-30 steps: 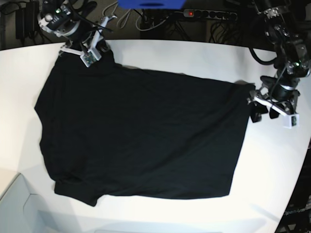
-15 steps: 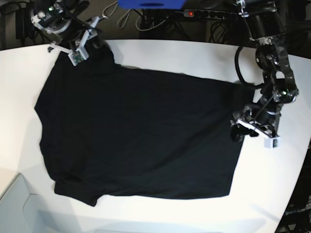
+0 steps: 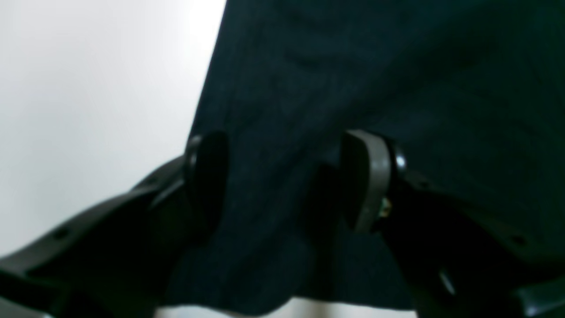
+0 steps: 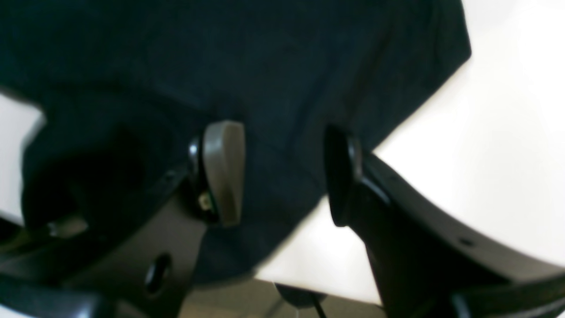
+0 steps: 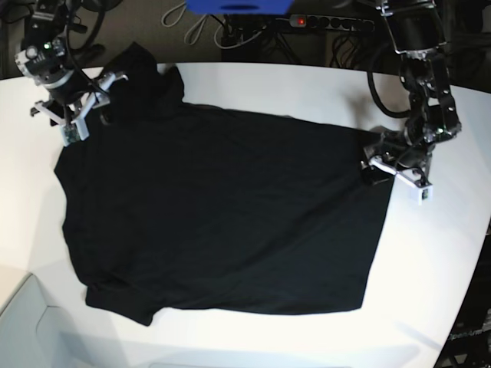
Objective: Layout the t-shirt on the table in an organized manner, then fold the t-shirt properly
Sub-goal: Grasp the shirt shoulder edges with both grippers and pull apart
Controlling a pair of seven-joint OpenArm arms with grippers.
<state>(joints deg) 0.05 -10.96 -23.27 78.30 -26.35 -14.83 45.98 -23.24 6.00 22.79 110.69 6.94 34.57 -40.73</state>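
The black t-shirt (image 5: pixel 222 207) lies spread flat on the white table (image 5: pixel 430 253), with no print showing. One sleeve (image 5: pixel 146 65) pokes out toward the table's back edge. My right gripper (image 5: pixel 79 123) hovers at the shirt's upper left corner. In the right wrist view it (image 4: pixel 282 174) is open, with dark cloth (image 4: pixel 273 79) below the fingers. My left gripper (image 5: pixel 377 170) sits at the shirt's upper right corner. In the left wrist view it (image 3: pixel 287 179) stands open astride the shirt's edge (image 3: pixel 265 132), with nothing pinched.
A power strip (image 5: pixel 330 23), cables and a blue object (image 5: pixel 238 6) lie behind the table's back edge. The table's curved edge (image 5: pixel 468 291) runs down the right side. A grey surface (image 5: pixel 23 326) shows at the lower left.
My right gripper opened, let go of the sleeve and moved left and down to the shirt's corner. My left gripper came down over the shirt's right corner.
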